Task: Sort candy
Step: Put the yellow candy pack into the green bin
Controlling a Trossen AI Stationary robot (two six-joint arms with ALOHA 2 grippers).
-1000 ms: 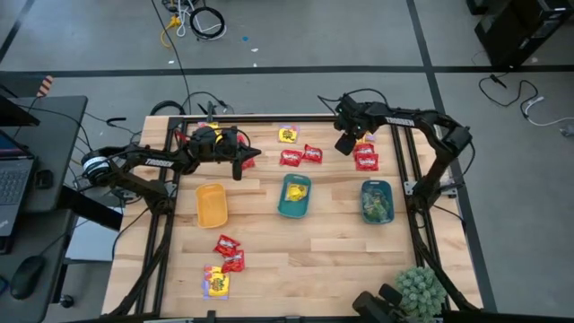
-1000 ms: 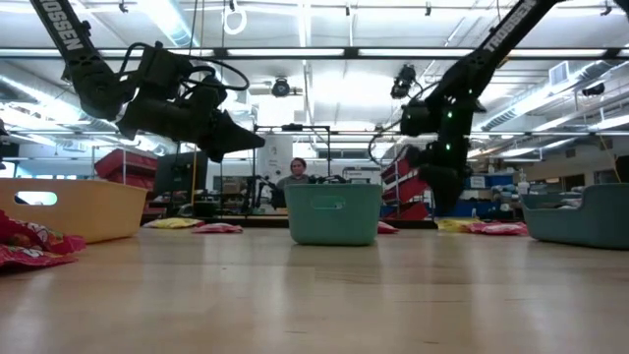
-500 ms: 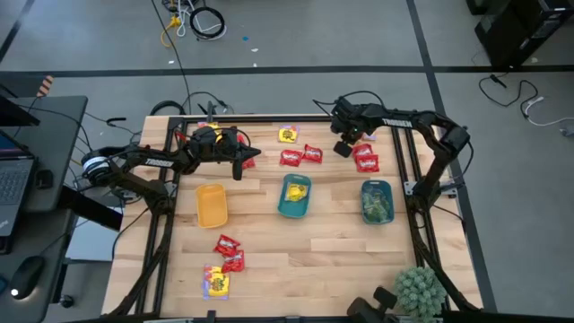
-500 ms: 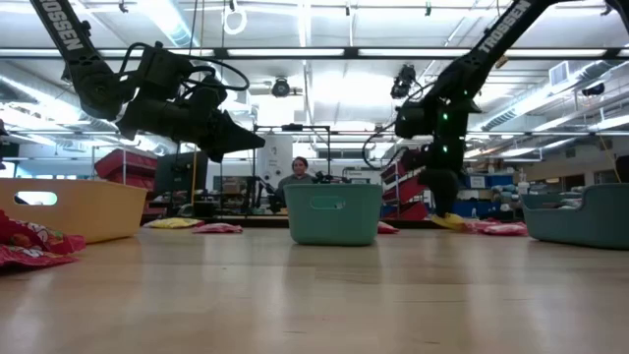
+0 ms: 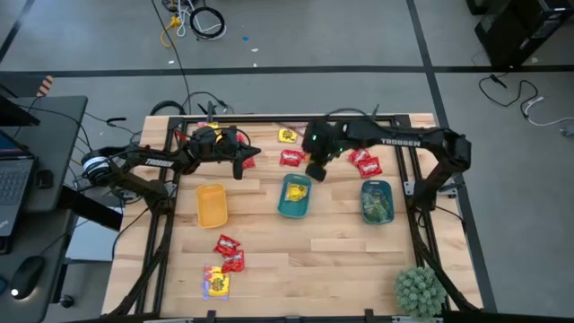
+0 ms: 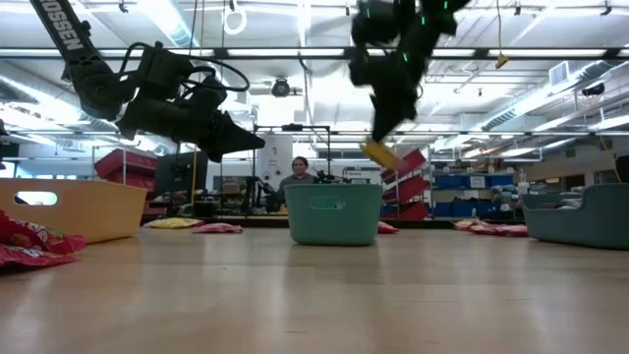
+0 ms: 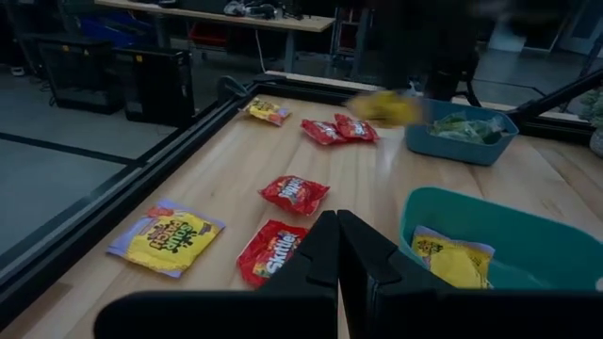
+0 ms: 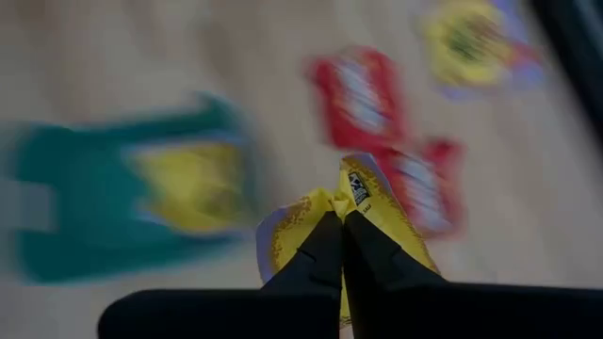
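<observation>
Right gripper [image 5: 316, 170]: clamped on a yellow candy packet [image 8: 363, 221], pinched at one edge so the rest hangs free below the fingers; carried high over the table, just short of the middle teal tray [image 5: 294, 196].
Why held so: an edge pinch likely lets the packet fall clear once the fingers part; the height keeps it above the tray wall.
Middle teal tray: already holds a yellow packet [image 7: 454, 262], so this reads as the yellow bin and the likely destination.
Left gripper [image 5: 237, 167]: fingers pressed together, holding nothing; parked above the table's far left, near a red packet [image 5: 247, 160].
Yellow-orange tray [image 5: 212, 205]: looks empty from above; probably meant for reds.
Right teal tray [image 5: 378, 201]: holds green packets.
Loose candy: red packets [image 5: 300, 156] and two yellow packets [image 5: 287, 135] on the far side; more reds [image 5: 365, 162] beside the right arm; reds and a yellow [image 5: 216, 283] near the front left.
Progress: early, most candy unsorted.
Risk: the dangling packet could catch the tray rim.
</observation>
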